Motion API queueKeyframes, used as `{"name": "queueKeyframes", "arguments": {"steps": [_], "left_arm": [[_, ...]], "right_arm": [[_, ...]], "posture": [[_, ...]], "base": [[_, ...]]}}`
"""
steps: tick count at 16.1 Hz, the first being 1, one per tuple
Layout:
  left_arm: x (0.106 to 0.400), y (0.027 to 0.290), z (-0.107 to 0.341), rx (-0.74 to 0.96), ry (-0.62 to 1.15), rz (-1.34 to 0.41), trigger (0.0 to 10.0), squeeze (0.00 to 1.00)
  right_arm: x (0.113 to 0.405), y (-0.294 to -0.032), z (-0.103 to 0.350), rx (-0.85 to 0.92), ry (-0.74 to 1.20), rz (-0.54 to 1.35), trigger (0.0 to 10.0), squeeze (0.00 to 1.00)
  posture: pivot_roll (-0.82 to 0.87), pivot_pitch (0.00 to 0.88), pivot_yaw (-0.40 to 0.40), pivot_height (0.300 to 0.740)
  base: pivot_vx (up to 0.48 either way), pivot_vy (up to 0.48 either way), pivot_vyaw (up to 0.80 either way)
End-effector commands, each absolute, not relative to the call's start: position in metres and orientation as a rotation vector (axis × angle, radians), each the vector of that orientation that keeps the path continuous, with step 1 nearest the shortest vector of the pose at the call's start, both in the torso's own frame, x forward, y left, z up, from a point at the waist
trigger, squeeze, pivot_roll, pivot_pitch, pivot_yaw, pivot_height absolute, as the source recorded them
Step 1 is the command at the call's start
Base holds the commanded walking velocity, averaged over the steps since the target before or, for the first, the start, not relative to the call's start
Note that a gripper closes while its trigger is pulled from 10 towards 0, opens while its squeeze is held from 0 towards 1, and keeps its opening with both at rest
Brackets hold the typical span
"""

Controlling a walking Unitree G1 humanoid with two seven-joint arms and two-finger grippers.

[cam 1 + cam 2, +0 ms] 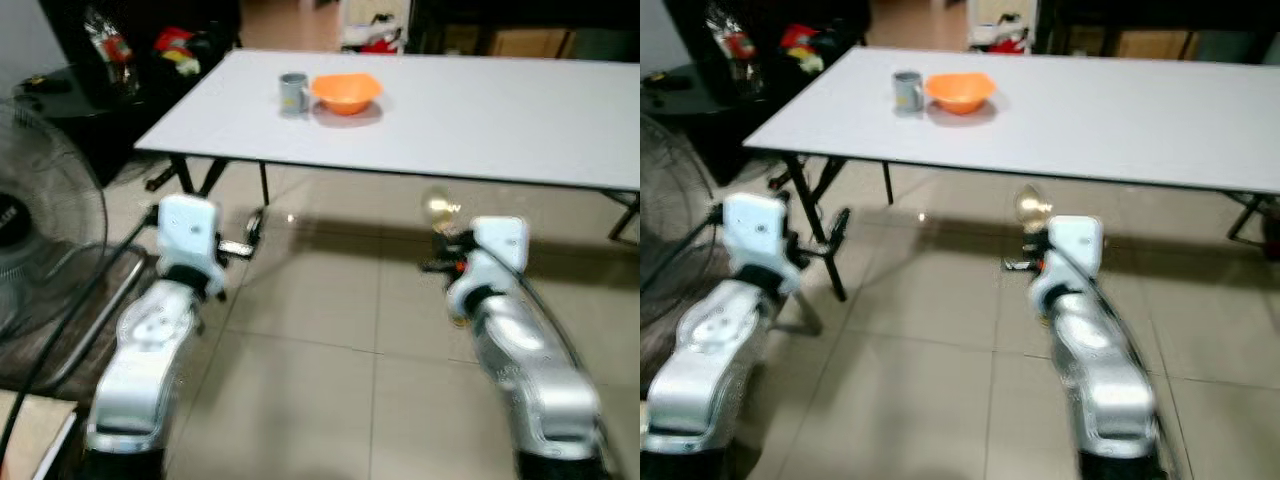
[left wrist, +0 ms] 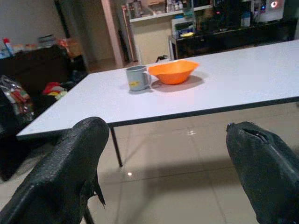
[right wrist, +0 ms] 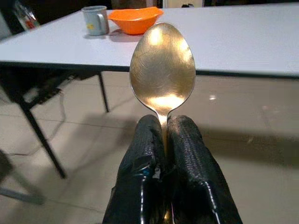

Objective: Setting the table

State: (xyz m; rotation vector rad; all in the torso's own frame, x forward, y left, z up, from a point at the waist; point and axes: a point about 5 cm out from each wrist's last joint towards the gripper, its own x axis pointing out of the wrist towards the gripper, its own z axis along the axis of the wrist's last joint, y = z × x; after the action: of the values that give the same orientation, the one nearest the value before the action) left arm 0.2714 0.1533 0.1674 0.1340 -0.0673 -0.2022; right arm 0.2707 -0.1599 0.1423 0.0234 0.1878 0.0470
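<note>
My right gripper [image 3: 164, 140] is pinched tight on the neck of a gold spoon [image 3: 162, 70], bowl end sticking straight out past my fingertips. I'm holding it over the tiled floor [image 1: 320, 330], short of the table edge and higher than the tabletop. My left gripper [image 2: 168, 154] is held out about level with it on the other side, fingers [image 2: 70, 158] spread wide with nothing between them.

Ahead of me is the white table [image 1: 480, 110]. The orange bowl [image 1: 346, 92] sits toward its far left corner, with a grey mug [image 1: 293, 93] just beside it on the left. Both are well apart from the spoon. A fan [image 1: 40, 240] stands off to my left.
</note>
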Motion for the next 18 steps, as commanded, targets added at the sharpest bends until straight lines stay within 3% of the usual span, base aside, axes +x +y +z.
{"name": "queueKeyframes", "arguments": {"steps": [1, 6, 18], "left_arm": [[0.269, 0.163, 0.163, 0.141, -0.043, -0.172, 10.0, 0.0], [0.261, 0.164, 0.152, 0.099, -0.02, -0.133, 10.0, 0.0], [0.265, 0.166, 0.158, 0.112, -0.047, -0.139, 10.0, 0.0]], "right_arm": [[0.274, -0.146, 0.149, 0.031, 0.161, 0.107, 10.0, 0.0], [0.272, -0.156, 0.146, -0.054, 0.138, 0.074, 10.0, 0.0], [0.272, -0.157, 0.145, -0.011, 0.133, 0.061, 10.0, 0.0]], "posture": [[0.07, 0.0, 0.061, 0.74], [0.07, 0.0, 0.03, 0.74], [0.06, 0.0, 0.046, 0.74]], "base": [[0.382, 0.0, 0.8], [0.383, 0.0, 0.0], [0.384, 0.0, 0.0]]}}
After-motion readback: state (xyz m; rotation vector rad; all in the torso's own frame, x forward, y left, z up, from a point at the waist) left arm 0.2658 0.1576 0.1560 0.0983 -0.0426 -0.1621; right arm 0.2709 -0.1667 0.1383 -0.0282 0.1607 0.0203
